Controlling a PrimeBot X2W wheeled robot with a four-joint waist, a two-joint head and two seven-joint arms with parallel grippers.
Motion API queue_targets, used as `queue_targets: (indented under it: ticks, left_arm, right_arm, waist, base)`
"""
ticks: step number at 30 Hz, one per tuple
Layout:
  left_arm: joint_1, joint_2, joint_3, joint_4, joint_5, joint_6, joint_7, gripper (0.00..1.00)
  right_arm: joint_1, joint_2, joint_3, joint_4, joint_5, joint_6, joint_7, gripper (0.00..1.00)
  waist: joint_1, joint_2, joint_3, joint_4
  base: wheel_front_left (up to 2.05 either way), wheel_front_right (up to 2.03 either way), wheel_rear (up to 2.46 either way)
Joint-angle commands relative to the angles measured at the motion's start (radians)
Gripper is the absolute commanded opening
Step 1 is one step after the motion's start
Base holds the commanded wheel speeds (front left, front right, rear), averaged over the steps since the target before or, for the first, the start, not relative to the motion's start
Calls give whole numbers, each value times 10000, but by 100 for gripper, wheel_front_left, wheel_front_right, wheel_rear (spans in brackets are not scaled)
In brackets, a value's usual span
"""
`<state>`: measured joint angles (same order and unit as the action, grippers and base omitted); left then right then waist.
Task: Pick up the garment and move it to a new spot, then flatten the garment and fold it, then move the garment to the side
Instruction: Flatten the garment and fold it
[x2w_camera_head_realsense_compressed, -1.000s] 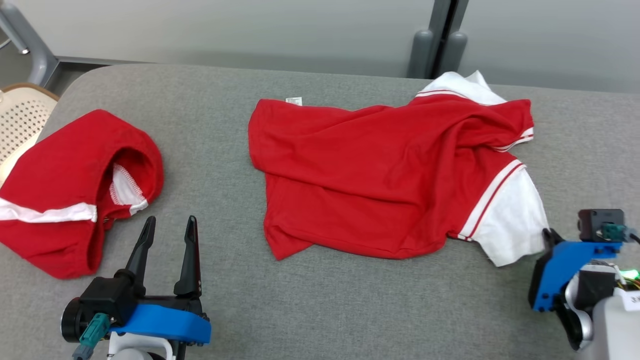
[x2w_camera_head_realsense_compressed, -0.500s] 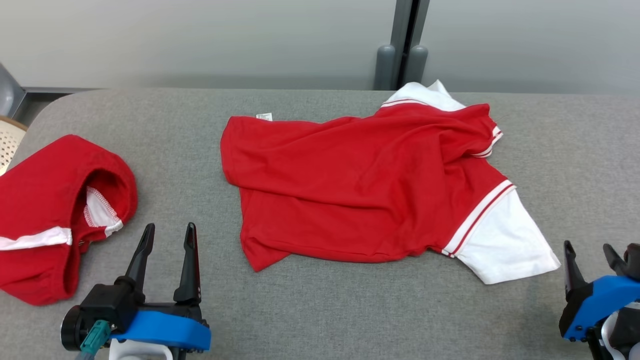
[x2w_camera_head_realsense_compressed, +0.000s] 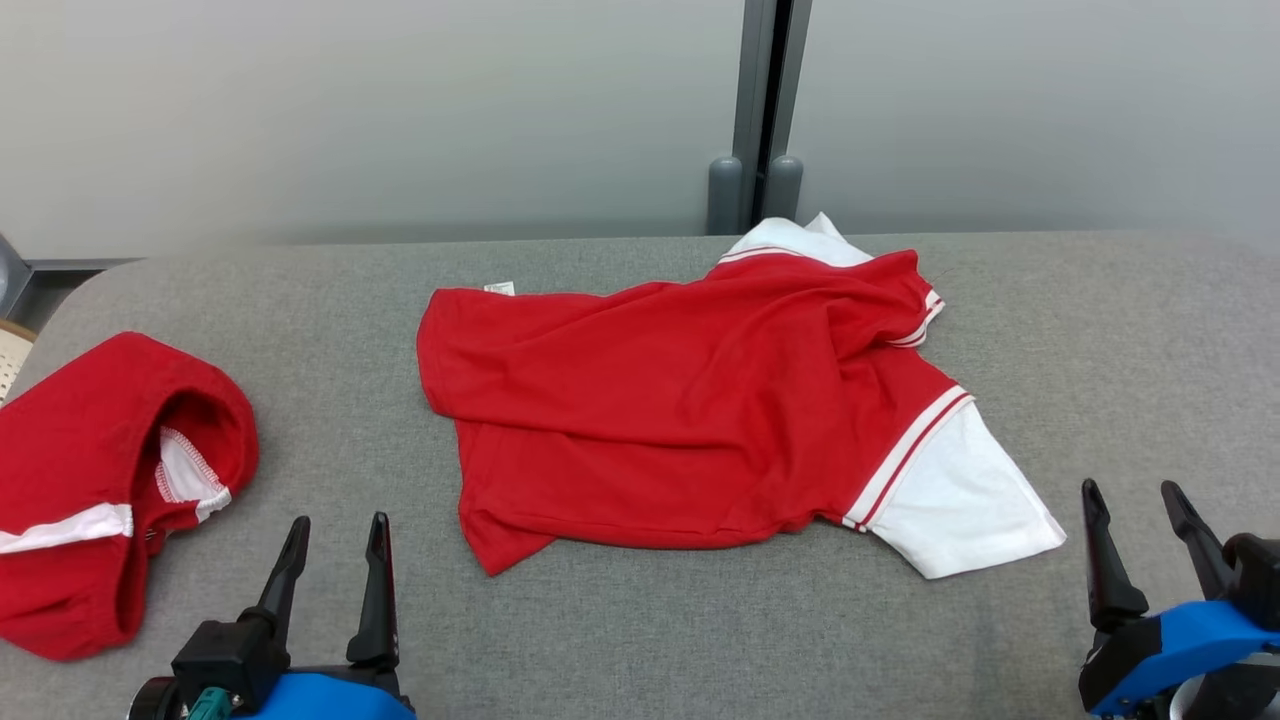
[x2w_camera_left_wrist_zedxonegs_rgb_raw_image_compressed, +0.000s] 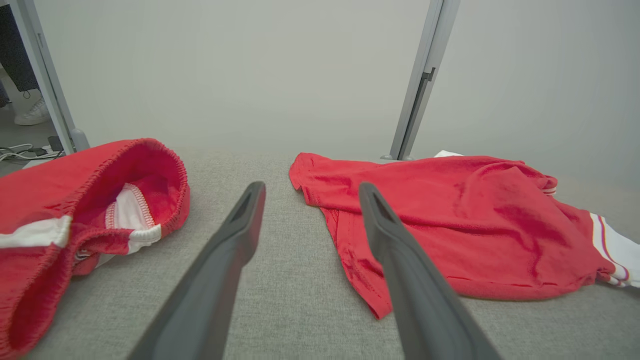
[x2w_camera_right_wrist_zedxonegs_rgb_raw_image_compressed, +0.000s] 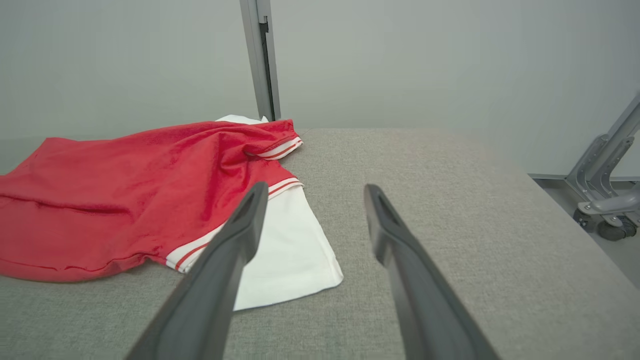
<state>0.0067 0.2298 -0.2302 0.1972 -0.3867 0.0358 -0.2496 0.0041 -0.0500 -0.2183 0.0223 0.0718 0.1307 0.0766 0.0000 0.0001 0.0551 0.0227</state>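
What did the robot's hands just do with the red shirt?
The right gripper let go of the white sleeve of the shirt and drew back toward the robot, its jaws now open. The left gripper stayed open, and the shirt and the red shorts lie as before.

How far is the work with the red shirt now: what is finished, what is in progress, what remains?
Done, it seems: the shirt lies free in the middle of the table. In hand: nothing; the left end effector and right end effector are open, empty, clear of the cloth. Left: the shirt is wrinkled and partly folded over itself, so flattening, folding and moving aside remain.
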Motion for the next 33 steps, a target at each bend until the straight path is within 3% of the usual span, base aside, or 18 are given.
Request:
queue_targets:
  ticks: [1,14,33]
  left_arm:
    - [132,33,-1,80,4,68,-52,100]
    - [335,181,-121,233,-61,153,182,100]
    - [-95,105,-232,9,-235,301,475,100]
  right_arm:
    - [242,-10,91,-112,91,3,-78,100]
    - [746,-10,223,-418,467,2,54,100]
    - [239,-10,245,-51,542,2,480,100]
  waist:
    - [0,-1,-163,-81]
    - [0,-1,-401,-62]
    - [0,-1,-187,-82]
  base:
    - [0,0,0]
    - [0,0,0]
    - [0,0,0]
